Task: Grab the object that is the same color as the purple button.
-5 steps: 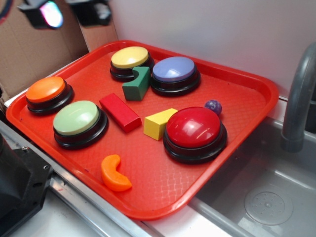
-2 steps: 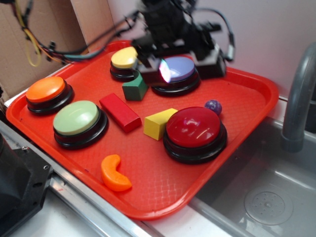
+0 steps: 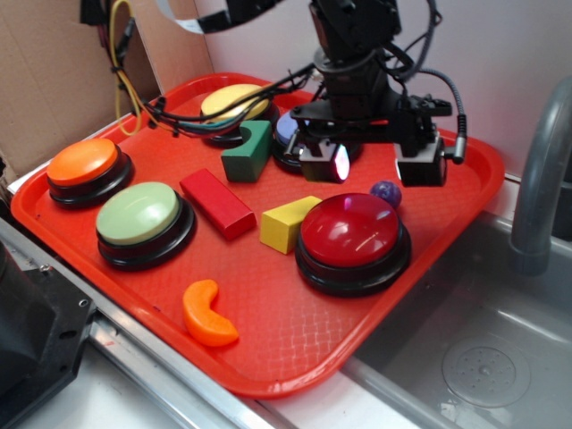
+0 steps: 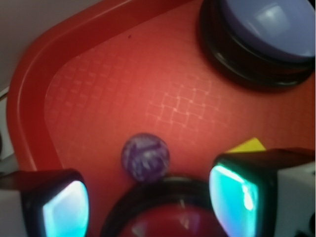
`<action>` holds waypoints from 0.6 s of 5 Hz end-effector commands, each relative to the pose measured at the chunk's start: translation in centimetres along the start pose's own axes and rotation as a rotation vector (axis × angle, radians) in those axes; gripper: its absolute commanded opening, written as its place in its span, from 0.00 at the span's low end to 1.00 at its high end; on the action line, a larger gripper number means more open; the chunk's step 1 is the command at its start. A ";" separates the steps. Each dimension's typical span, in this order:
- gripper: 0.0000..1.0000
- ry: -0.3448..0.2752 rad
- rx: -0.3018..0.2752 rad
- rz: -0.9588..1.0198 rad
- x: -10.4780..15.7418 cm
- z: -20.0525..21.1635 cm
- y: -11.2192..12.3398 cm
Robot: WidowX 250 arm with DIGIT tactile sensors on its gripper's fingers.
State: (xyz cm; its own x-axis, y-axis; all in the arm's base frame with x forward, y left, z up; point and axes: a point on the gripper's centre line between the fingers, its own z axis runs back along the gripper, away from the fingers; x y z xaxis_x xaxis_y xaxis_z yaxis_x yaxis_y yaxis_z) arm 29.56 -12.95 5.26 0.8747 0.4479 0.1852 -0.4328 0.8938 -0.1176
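A tiny shiny purple ball [image 3: 385, 192] lies on the red tray [image 3: 465, 170], right behind the red-domed button [image 3: 350, 231]; it also shows in the wrist view [image 4: 145, 158], touching that button's black base [image 4: 163, 190]. The purple button [image 4: 274, 27], lavender dome on a black base, sits at the back, mostly hidden by the arm in the exterior view [image 3: 288, 132]. My gripper [image 3: 374, 164] hangs open above the tray, jaws wide apart, empty. In the wrist view the ball lies just ahead of the gap between the fingers [image 4: 153, 202].
Also on the tray: yellow button [image 3: 234, 100], orange button [image 3: 83, 163], green button [image 3: 139, 214], a green block [image 3: 248, 154], a red block [image 3: 217, 204], a yellow block [image 3: 288, 222] and an orange crescent [image 3: 208, 315]. A sink [image 3: 483, 357] with a grey tap [image 3: 541, 179] is at right.
The arm came in from the upper left, swept over the back buttons and now hangs over the purple ball. Nothing on the tray has moved.
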 end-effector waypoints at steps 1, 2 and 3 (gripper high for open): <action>1.00 0.002 -0.014 -0.002 1.4 -0.4 -0.7; 0.94 0.001 -0.001 0.008 1.5 -1.2 -0.5; 0.00 0.000 -0.011 0.022 1.6 -1.3 -0.2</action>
State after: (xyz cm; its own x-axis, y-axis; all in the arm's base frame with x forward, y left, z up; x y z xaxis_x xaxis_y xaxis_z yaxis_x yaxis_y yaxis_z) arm 30.30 -12.76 2.60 0.8781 0.4549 0.1485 -0.4462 0.8905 -0.0891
